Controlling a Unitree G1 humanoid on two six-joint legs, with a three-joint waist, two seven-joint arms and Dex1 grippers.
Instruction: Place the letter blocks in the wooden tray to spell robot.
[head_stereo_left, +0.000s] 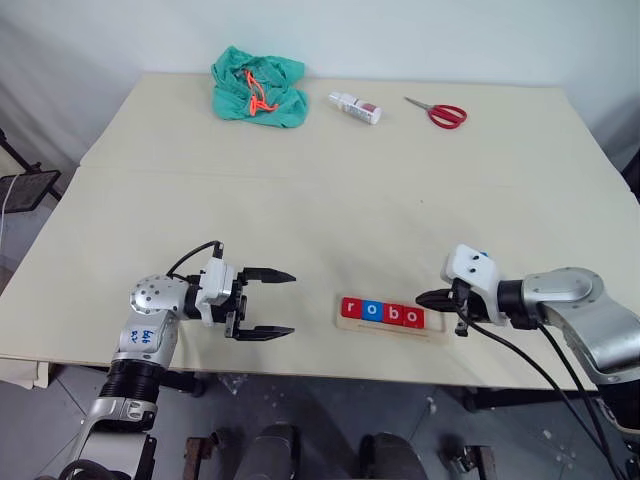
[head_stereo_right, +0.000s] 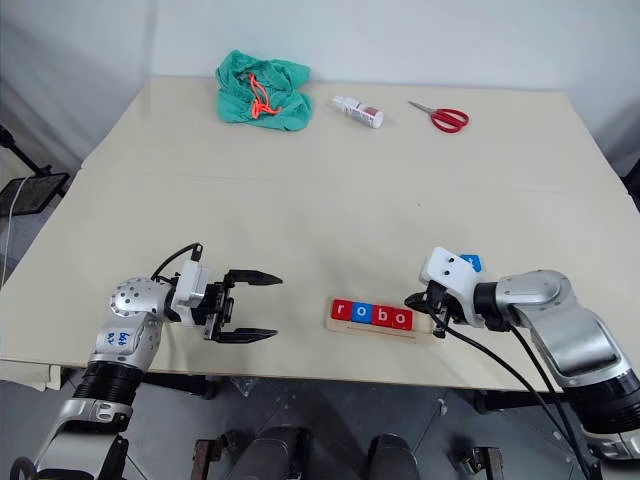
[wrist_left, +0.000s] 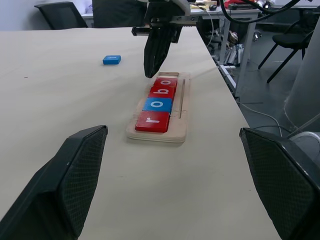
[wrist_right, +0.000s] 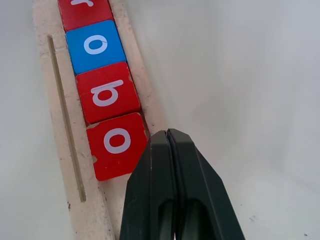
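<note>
Premises read as a laboratory or office-type test room. A large pale bench (head_stereo_left: 330, 190) stands against plain white walls, on a grey hard floor. In the left wrist view, black office chairs (wrist_left: 62, 11) and further desks loaded with cables sit behind it. Red-handled scissors (head_stereo_left: 438, 113), a small white bottle (head_stereo_left: 356, 107) and a crumpled green cloth (head_stereo_left: 256, 86) lie at the bench's far edge.

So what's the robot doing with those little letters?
It's spelling "robot" in the wooden tray. Four letter blocks already sit in it, reading r, o, b, o. The right gripper is shut with nothing in it, its tip at the tray's free end beside the last o. The final blue block lies on the table beyond the tray. The left gripper is open, beside the tray, holding nothing.
</note>
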